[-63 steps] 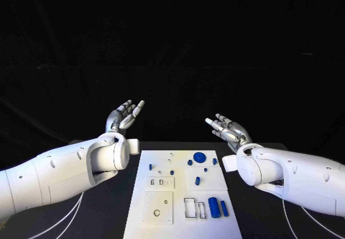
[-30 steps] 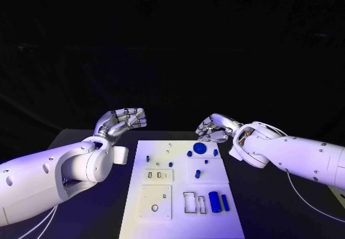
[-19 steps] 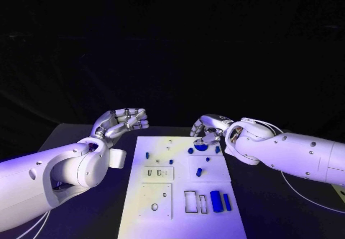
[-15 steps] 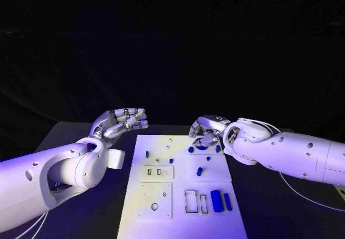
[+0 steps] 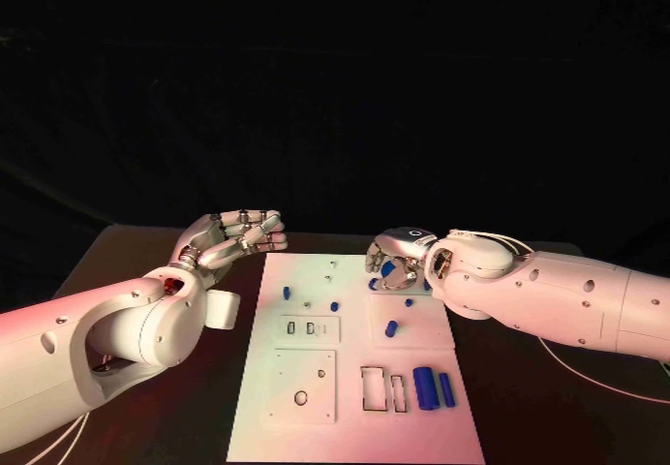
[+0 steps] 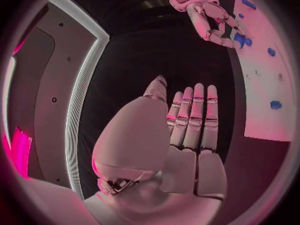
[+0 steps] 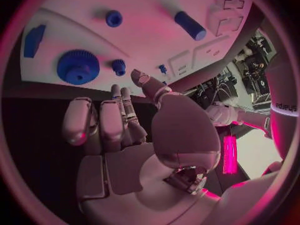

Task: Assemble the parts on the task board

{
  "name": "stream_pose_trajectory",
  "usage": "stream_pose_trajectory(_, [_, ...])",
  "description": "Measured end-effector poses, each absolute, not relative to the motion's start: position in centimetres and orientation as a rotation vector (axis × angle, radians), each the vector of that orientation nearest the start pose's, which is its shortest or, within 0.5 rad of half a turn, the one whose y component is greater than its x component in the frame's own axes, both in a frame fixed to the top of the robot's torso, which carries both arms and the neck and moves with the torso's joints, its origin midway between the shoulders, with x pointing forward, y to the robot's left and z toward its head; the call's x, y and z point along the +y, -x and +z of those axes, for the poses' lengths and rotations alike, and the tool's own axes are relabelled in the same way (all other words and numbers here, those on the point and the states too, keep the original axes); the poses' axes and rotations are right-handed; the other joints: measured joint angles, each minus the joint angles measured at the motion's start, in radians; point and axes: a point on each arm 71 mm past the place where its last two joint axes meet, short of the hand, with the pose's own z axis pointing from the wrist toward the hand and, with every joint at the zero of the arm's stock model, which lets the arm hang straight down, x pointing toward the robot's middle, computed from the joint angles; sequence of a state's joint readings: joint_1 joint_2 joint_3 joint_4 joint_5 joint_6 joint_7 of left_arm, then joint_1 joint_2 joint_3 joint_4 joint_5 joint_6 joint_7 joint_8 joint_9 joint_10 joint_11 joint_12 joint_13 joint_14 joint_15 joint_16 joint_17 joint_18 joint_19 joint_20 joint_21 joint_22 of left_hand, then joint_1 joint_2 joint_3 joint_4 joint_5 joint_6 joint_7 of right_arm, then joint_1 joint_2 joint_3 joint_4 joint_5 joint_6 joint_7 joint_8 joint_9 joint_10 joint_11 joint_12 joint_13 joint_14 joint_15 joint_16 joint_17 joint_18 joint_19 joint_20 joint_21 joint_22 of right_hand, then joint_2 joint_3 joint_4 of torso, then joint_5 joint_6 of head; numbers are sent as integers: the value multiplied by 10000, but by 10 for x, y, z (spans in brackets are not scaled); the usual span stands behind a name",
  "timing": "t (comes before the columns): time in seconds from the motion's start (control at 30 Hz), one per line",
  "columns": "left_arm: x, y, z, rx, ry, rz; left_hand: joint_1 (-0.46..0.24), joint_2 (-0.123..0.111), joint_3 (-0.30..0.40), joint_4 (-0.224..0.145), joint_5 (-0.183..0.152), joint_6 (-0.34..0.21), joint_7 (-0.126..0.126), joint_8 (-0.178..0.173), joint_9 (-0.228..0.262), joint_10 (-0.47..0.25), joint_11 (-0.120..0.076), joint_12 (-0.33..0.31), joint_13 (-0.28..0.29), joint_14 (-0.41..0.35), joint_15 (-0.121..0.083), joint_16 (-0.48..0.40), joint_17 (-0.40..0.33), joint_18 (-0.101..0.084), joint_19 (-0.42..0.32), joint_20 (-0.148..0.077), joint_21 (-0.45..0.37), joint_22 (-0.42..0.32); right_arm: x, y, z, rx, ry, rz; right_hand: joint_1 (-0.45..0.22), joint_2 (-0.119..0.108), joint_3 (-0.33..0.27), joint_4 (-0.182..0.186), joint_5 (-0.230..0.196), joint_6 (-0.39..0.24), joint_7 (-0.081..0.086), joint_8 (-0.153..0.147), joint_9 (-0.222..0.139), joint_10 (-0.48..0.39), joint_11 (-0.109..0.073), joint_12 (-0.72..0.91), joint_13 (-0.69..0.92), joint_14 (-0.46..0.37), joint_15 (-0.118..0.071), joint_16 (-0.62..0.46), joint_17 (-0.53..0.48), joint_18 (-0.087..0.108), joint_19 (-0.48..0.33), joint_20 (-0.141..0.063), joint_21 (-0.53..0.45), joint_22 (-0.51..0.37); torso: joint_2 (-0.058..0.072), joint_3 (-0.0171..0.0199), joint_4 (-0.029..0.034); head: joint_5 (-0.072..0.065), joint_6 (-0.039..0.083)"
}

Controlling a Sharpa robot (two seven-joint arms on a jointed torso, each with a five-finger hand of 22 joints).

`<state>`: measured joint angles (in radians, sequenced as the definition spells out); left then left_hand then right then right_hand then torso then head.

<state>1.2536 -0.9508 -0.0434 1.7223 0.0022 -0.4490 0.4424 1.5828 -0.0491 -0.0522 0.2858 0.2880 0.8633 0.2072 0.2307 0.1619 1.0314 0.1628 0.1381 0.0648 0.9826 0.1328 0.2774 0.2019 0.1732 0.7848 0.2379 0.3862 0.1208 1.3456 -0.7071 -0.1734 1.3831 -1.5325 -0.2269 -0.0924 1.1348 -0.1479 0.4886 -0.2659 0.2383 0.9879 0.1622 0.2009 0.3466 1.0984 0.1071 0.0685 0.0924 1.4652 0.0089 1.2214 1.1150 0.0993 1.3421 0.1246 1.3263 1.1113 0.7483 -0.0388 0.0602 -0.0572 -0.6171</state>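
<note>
the white rectangular task board point(image 5: 356, 358) lies along the middle of the black tabletop point(image 5: 544, 397), running from six o'clock toward twelve. on it sit small blue plastic parts: two blue cylindrical pegs point(image 5: 435, 387) lie side by side toward four o'clock of the board beside empty rectangular slots, and smaller blue studs point(image 5: 392, 328) dot its centre. a blue toothed gear wheel point(image 7: 77, 67) rests near the board's far end, at about one o'clock.

the right silver hand point(image 5: 392, 263) hangs over that far end with its fingers point(image 7: 100, 122) curled downward, just above the gear in the head view; the placing suggests it is lining up to pick the gear. the right wrist view shows bare board between fingers and gear, so it appears to hold nothing, though from overhead contact is hard to rule out.

the left silver hand point(image 5: 230, 235) hovers off the board's edge at about ten o'clock, palm sideways, fingers pressed together and bent loosely inward, carrying nothing. it seems parked clear of the working hand's path.

no part looks seated yet, so assembly is probably at its start.
</note>
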Motion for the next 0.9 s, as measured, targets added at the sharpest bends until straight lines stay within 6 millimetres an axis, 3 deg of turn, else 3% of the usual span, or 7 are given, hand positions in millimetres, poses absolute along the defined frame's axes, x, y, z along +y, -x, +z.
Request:
stream_pose_trajectory(0.5, [213,-461,-137,13165,10617,-15489,0,0,-30,-30,-37,0,0,0,8,0,0,2,9,-35,35,-38,10,-7,-1,0,0,-23,-173,-520,-177,17175,4136,4694,0,1,72,72,39,0,0,0,117,1,0,0,43,35,35,459,318,-5,215,6,377,588,151,0,94,-93,73])
stream_pose_trajectory(0.57, [213,-461,-137,13171,10619,-15489,0,0,-30,-30,-37,0,-1,0,8,0,0,2,9,-35,35,-38,9,-9,0,0,0,-23,-173,-520,-178,17181,4154,4667,22,23,124,124,39,56,-12,0,149,3,-2,0,67,34,35,550,384,-152,263,-12,462,719,170,-7,109,-105,79])
stream_pose_trajectory(0.67, [213,-461,-137,13179,10624,-15487,0,1,-57,-3,-37,-36,35,0,8,0,1,-44,8,-34,34,-38,19,-16,-1,0,0,-23,-173,-520,-178,17175,4181,4661,64,65,247,202,27,118,-42,11,212,170,-57,1,96,34,35,699,466,-154,352,5,587,949,198,-20,131,-120,90])
stream_pose_trajectory(0.9, [214,-462,-137,13197,10631,-15486,1,1,-57,-3,-37,-36,35,0,8,0,1,-44,8,-34,34,-38,19,-22,-1,0,0,-34,-172,-520,-177,17107,4198,4688,79,88,757,352,-358,314,-157,159,395,529,-132,1,147,34,35,942,565,-153,412,-55,770,1249,254,-39,172,-153,109])
